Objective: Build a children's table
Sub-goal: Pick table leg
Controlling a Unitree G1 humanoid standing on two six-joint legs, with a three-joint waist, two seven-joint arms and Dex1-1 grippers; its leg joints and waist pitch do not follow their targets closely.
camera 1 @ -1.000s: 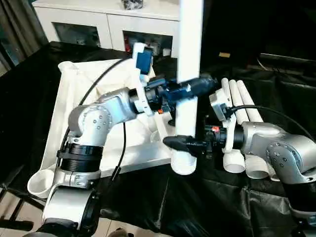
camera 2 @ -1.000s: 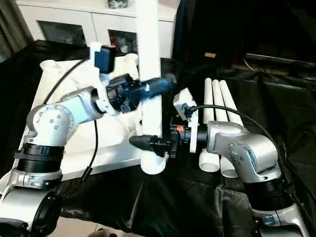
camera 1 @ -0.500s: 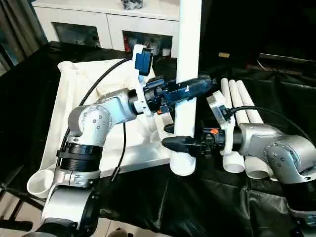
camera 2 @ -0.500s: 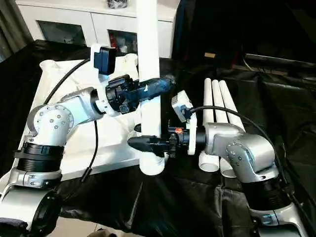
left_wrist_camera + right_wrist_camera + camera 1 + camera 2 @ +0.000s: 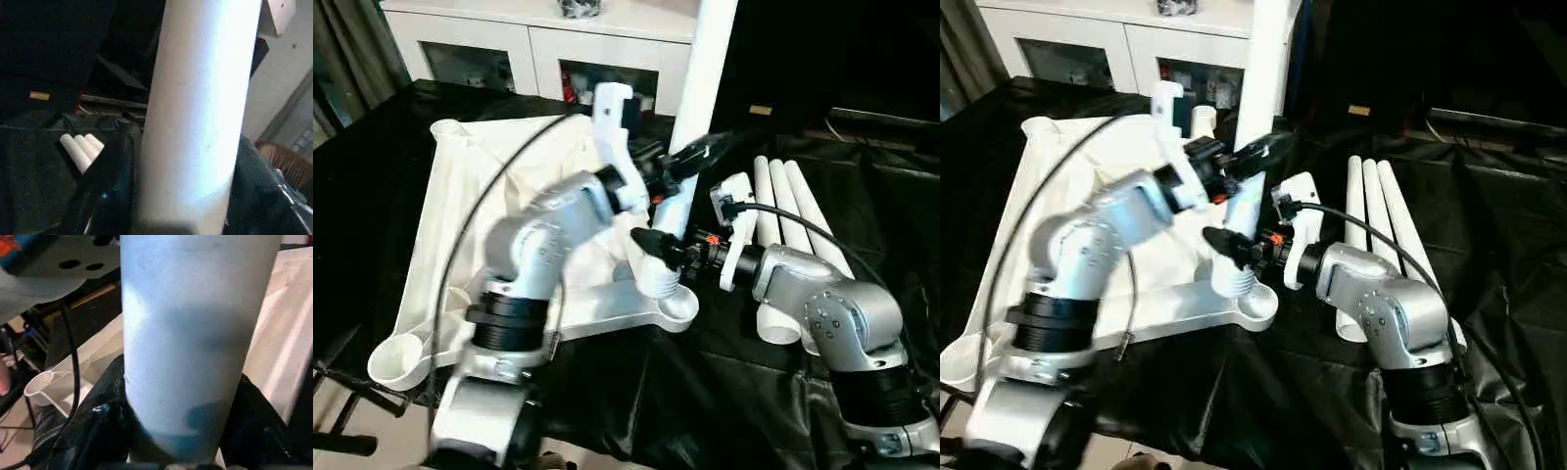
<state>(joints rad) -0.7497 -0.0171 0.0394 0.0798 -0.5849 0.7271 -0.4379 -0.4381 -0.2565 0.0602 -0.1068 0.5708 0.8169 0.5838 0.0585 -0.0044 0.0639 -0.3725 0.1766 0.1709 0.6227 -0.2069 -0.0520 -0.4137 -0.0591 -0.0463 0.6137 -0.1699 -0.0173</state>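
at ten o'clock we see a dark curtain (image 5: 342, 59) hanging beside the white cabinet (image 5: 524, 44), which runs along eleven to twelve o'clock behind the work surface. a black cloth (image 5: 724, 392) covers the table. the white tabletop (image 5: 460, 225) lies underside up on it, spreading from ten o'clock down to seven, its round corner sockets at the rim (one (image 5: 396, 357) hangs at the near edge at seven o'clock, another (image 5: 674, 309) sits near centre, right at the tabletop's near right corner).

at the centre we hold one white leg (image 5: 690, 127) nearly upright, leaning slightly toward one o'clock, its ribbed lower end just beside that central socket. our left gripper (image 5: 690, 157) is clenched on the leg higher up, one black finger (image 5: 100, 171) lying along its side. our right gripper (image 5: 651, 245) grasps the same leg low down, its fingers (image 5: 105, 416) pressed against both sides.

at three o'clock three spare legs (image 5: 793, 211) lie side by side, touching, on the cloth. beyond them, toward one to two o'clock, the room is dark, and bare black cloth stretches from four to six o'clock.
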